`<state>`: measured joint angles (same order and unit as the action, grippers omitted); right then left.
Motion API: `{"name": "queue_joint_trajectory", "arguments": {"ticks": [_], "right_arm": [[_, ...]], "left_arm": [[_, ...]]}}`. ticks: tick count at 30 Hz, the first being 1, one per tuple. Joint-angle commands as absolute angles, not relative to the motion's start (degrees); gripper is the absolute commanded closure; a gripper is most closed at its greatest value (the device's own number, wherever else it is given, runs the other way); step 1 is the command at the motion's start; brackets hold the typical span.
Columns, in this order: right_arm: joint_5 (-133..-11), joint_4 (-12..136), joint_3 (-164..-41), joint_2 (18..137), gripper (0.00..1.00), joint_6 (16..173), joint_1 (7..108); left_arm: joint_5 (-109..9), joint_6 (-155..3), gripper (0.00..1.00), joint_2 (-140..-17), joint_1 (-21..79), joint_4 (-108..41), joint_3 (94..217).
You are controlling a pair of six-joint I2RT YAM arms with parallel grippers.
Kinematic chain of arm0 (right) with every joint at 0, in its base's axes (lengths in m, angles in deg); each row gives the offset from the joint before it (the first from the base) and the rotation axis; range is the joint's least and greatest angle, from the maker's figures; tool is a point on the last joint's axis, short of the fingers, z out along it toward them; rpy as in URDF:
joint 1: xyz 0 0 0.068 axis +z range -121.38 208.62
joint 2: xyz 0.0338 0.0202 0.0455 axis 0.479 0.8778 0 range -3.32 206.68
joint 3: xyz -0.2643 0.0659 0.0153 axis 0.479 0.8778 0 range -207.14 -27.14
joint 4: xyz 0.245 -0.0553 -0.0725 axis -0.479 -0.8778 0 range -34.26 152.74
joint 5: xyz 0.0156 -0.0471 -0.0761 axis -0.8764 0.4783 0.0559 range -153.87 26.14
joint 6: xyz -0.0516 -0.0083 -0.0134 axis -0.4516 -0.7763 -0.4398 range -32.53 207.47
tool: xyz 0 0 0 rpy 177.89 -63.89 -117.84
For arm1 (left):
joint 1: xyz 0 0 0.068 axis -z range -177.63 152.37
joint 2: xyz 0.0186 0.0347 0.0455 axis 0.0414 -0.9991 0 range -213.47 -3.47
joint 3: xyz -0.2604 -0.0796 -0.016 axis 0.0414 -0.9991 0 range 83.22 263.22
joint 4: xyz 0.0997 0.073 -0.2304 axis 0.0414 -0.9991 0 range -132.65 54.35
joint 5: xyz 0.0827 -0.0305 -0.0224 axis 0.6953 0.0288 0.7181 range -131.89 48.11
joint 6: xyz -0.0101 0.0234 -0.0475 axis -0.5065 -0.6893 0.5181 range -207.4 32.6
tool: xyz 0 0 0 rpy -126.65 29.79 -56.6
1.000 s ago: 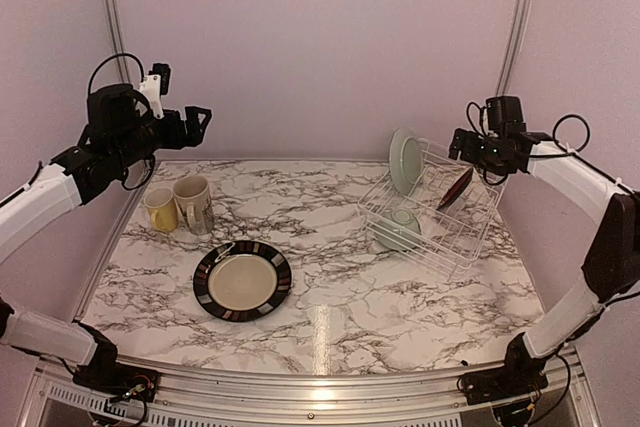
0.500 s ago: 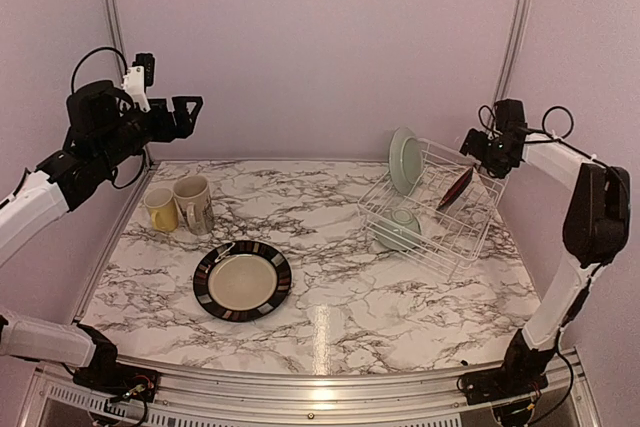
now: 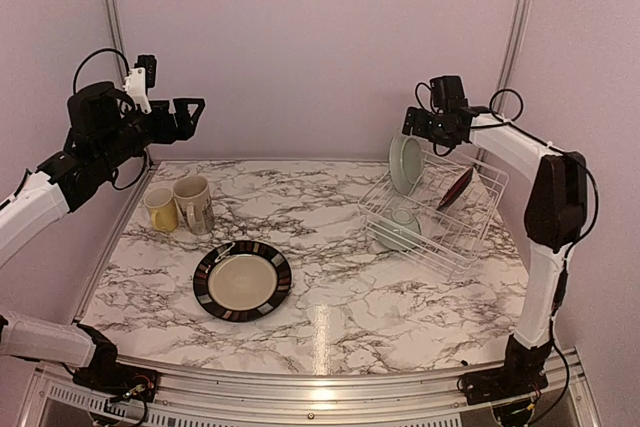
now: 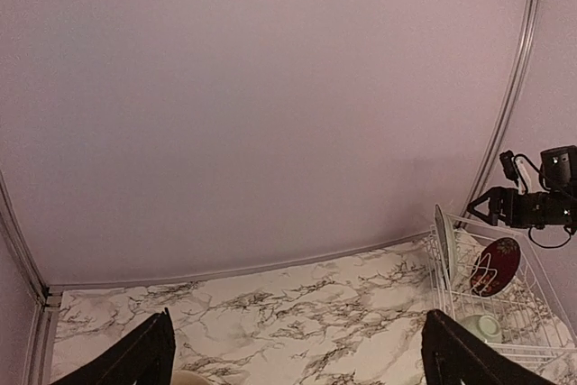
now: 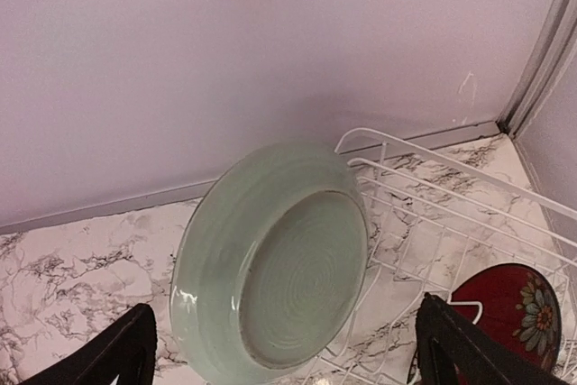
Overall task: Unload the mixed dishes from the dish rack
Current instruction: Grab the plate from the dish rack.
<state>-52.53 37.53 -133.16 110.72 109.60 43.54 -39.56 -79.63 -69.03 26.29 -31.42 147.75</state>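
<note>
The white wire dish rack (image 3: 470, 237) stands at the right. In it, a pale-green plate (image 3: 405, 161) stands upright at the far left corner, a red flower plate (image 3: 456, 188) leans in the middle, and a small pale-green bowl (image 3: 402, 227) lies low at the left. My right gripper (image 3: 412, 130) is open and empty, hovering just above the pale-green plate. In the right wrist view its underside (image 5: 270, 268) fills the gap between the fingers (image 5: 135, 349). A yellow mug (image 3: 160, 210), a cream printed mug (image 3: 195, 204) and a black-rimmed plate (image 3: 242, 280) sit on the table. My left gripper (image 3: 192, 113) is open, high above the mugs.
The marble table (image 3: 330, 317) is bounded by the back wall and metal corner posts (image 3: 518, 17). The left wrist view looks across the table at the rack (image 4: 527, 335), the red plate (image 4: 496, 263) and the right gripper (image 4: 482, 209).
My right gripper has swung left from above the red plate to above the pale-green plate. My left arm rose and drew back a little, then held still.
</note>
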Motion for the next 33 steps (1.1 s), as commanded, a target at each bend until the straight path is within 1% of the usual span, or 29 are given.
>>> {"name": "queue_joint_trajectory", "arguments": {"ticks": [1, 5, 8, 11, 16, 18, 21, 24, 27, 28, 30, 31, 33], "right_arm": [[-42.38, 34.20, -139.94, 116.90, 0.03, 106.12, 48.27], [-34.60, 33.65, -143.56, 121.54, 0.03, 106.58, 51.81], [-28.78, 29.67, -148.14, 125.57, 0.03, 110.19, 52.67], [-23.57, 27.34, -150.50, 128.28, 0.06, 113.68, 53.40], [-20.96, 28.38, -151.18, 130.90, 0.11, 115.12, 54.19], [-20.42, 27.59, -152.33, 132.28, 0.16, 115.97, 54.36], [-18.46, 27.02, -153.15, 133.35, 0.20, 117.20, 54.69], [-17.87, 26.38, -153.79, 133.63, 0.27, 118.38, 54.72], [-17.32, 26.56, -153.82, 133.13, 0.40, 118.61, 54.68], [-17.33, 26.65, -153.94, 132.97, 0.46, 118.50, 54.72], [-17.23, 26.63, -153.98, 132.45, 0.66, 118.94, 54.72], [-17.34, 26.88, -154.05, 132.27, 0.68, 119.01, 54.73], [-17.08, 26.52, -154.53, 132.21, 0.69, 119.23, 54.73]], "left_arm": [[-40.31, -79.36, 0.02, -68.85, 26.00, -29.97, 147.21], [-40.32, -79.38, 0.02, -69.04, 25.95, -30.05, 147.21], [-40.69, -79.16, 0.02, -69.12, 25.95, -30.04, 147.24], [-41.01, -79.03, 0.02, -69.12, 25.99, -30.03, 147.29], [-41.01, -79.02, 0.02, -69.13, 26.01, -30.05, 147.29], [-41.09, -78.91, 0.02, -69.12, 25.97, -30.03, 147.25], [-41.19, -78.94, 0.02, -69.13, 25.96, -30.11, 147.21], [-41.11, -79.04, 0.02, -68.91, 25.95, -30.03, 147.21], [-40.93, -79.12, 0.02, -68.79, 25.96, -30.03, 147.21], [-41.00, -79.06, 0.02, -68.77, 25.96, -30.04, 147.21], [-41.10, -79.12, 0.02, -68.94, 25.96, -30.20, 147.29], [-41.14, -79.04, 0.02, -69.07, 25.97, -30.32, 147.36], [-41.27, -79.04, 0.02, -69.04, 25.96, -30.31, 147.38]]}}
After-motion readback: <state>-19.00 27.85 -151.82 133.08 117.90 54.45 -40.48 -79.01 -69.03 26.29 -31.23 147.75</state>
